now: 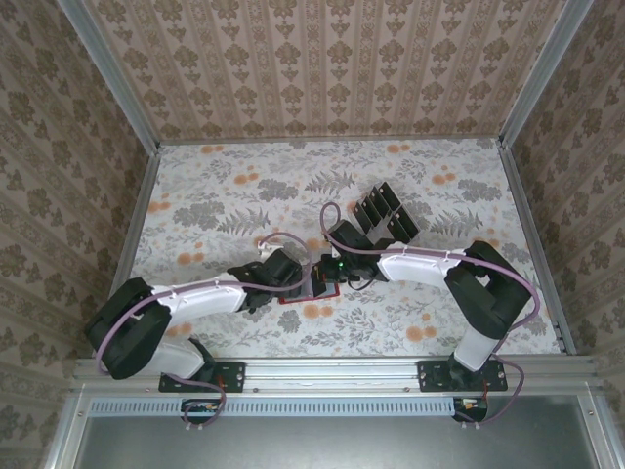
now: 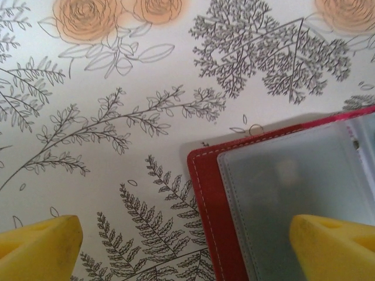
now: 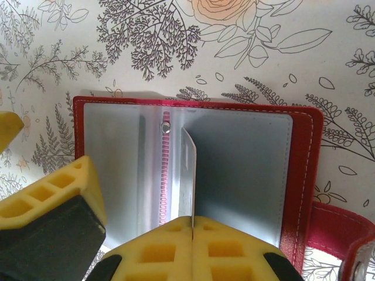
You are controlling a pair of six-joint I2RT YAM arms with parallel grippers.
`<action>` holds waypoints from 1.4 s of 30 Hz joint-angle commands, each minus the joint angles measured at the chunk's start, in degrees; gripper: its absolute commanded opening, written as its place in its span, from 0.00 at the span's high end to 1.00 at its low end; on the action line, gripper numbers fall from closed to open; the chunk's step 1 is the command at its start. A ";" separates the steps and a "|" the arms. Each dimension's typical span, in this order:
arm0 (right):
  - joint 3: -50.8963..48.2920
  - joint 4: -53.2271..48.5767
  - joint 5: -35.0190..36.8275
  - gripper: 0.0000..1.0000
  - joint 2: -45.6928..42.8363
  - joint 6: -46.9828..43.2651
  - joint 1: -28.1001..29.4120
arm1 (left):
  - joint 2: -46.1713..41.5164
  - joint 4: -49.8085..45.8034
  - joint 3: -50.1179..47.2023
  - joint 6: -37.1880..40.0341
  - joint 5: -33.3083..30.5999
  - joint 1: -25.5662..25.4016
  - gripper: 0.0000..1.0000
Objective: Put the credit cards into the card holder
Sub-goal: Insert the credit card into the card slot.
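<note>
Clamped shut on a thin plastic credit card (image 3: 187, 175), the right gripper (image 3: 192, 225) poises it edge-on at the spine of the open red leather-like card holder (image 3: 302, 175), seemingly for its clear pocket (image 3: 246, 170). The left gripper (image 2: 187, 237), wide open and empty, straddles the holder's corner, likely to steady it.

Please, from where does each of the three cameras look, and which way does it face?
Top external: high behind the arm bases, facing down at the table; both arms meet over the card holder.
Left wrist: on the left arm, facing down; open left claw, one fingertip over the card holder.
Right wrist: on the right arm, facing down; right claw shut on a thin grey sheet.
Shared: all views show the card holder.
</note>
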 commanded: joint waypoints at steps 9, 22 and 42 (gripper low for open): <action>-2.88 0.48 2.22 1.00 2.30 0.99 -0.85 | -0.85 -2.85 -2.98 -3.02 -1.46 -0.55 0.00; -3.30 0.85 2.00 1.00 2.15 1.37 -1.62 | -1.02 -5.64 -4.90 -6.54 -3.09 -0.54 0.00; -6.32 16.34 -6.56 1.00 -0.61 3.22 -2.88 | -0.87 -4.54 -6.38 -7.53 -2.57 -0.55 0.00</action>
